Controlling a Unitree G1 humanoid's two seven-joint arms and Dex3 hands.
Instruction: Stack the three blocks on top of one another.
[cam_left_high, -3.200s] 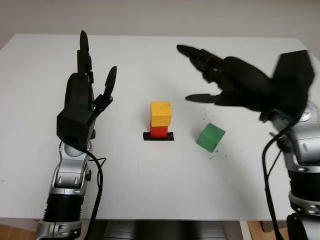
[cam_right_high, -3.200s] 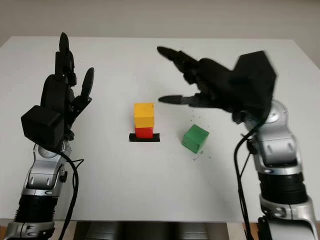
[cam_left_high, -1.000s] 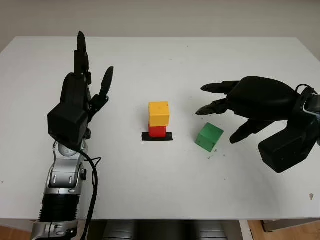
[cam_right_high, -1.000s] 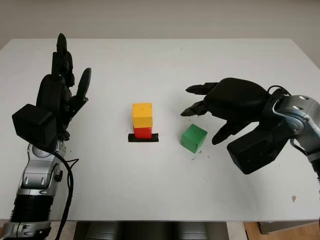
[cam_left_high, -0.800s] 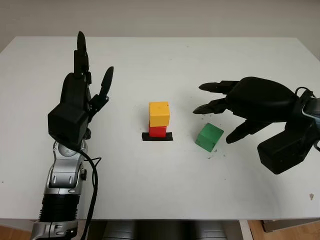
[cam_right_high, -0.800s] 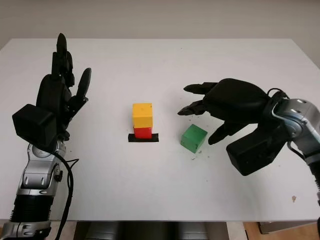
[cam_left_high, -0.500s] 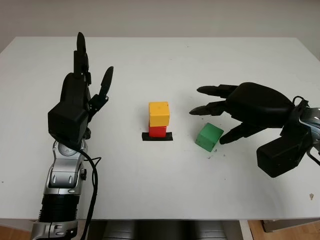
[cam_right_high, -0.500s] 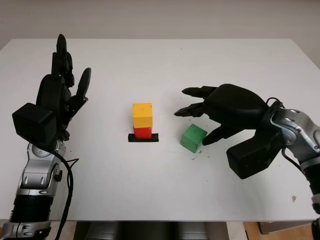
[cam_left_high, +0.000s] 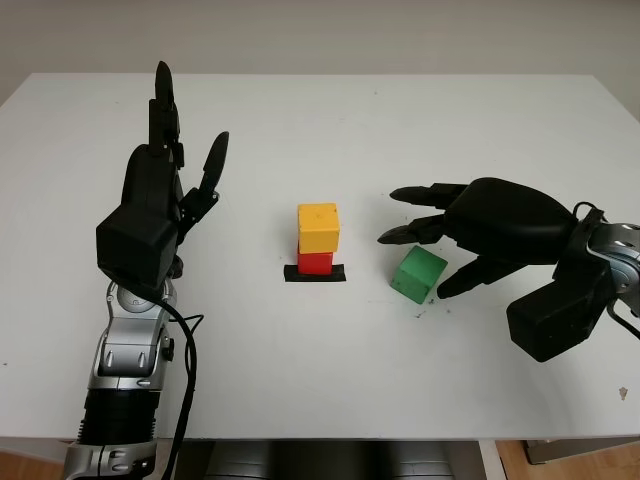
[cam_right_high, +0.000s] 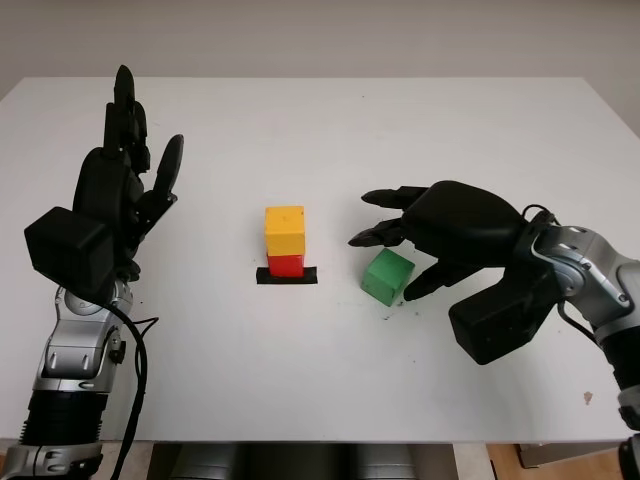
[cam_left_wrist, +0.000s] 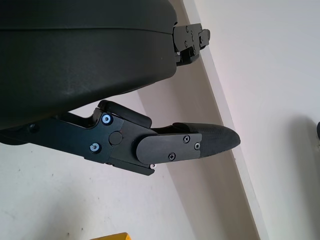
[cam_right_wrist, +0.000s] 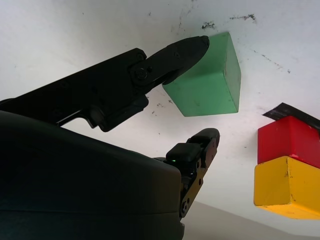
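The right hand (cam_left_high: 470, 235) has been lowered, fingers wide and empty, around the green block (cam_left_high: 418, 274) at centre-right; grasping is imminent.

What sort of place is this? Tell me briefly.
Probably a robot lab test bench: a plain white table against a bare wall, holding just toy blocks, yellow on red over a black tape mark, with the open right hand at a green block.

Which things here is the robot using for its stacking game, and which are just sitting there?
For the job:
green block, on the table, not stacked yet
yellow block, sitting on the red block
right hand, open, around the green block

Just there:
black strip under the red block
left hand, open, raised at the left
white table
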